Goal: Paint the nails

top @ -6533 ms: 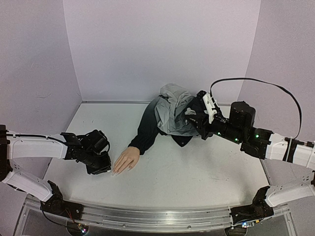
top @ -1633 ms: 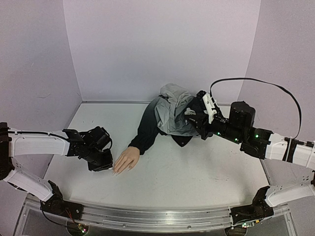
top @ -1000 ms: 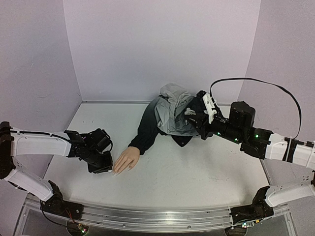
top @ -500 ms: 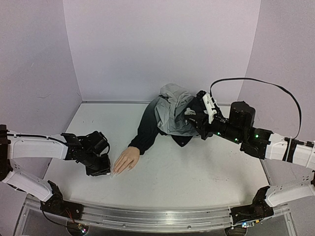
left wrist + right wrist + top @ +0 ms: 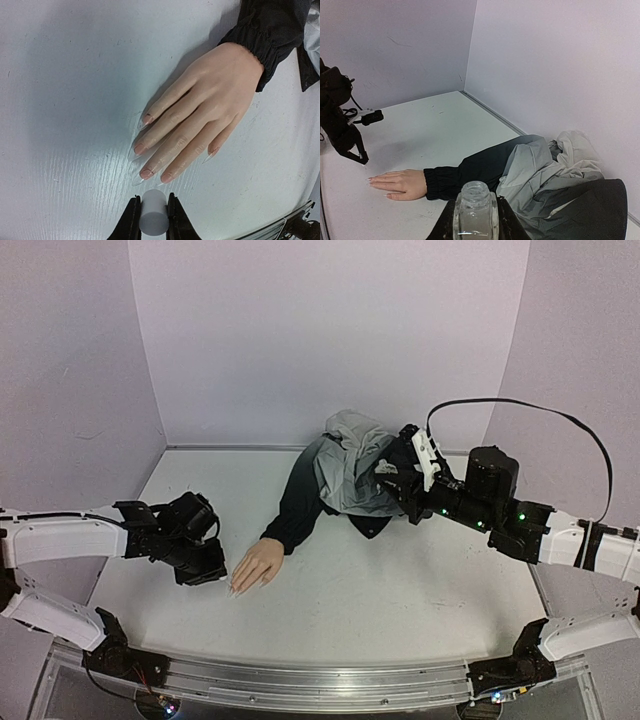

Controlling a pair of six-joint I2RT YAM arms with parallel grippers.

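On the white counter [image 5: 60,75], the mannequin hand [image 5: 200,105] lay palm down with its fingers slightly spread, a dark sleeve [image 5: 270,35] gathered at its wrist. Long and pale, the nails [image 5: 139,148] pointed toward the near left. The left jaws were clamped on a small white cylinder [image 5: 153,220] just beyond the middle fingertips; whether it touched them could not be told. Well apart, above a rumpled grey jacket [image 5: 545,160], the right jaws gripped an open clear bottle [image 5: 475,210], held upright.
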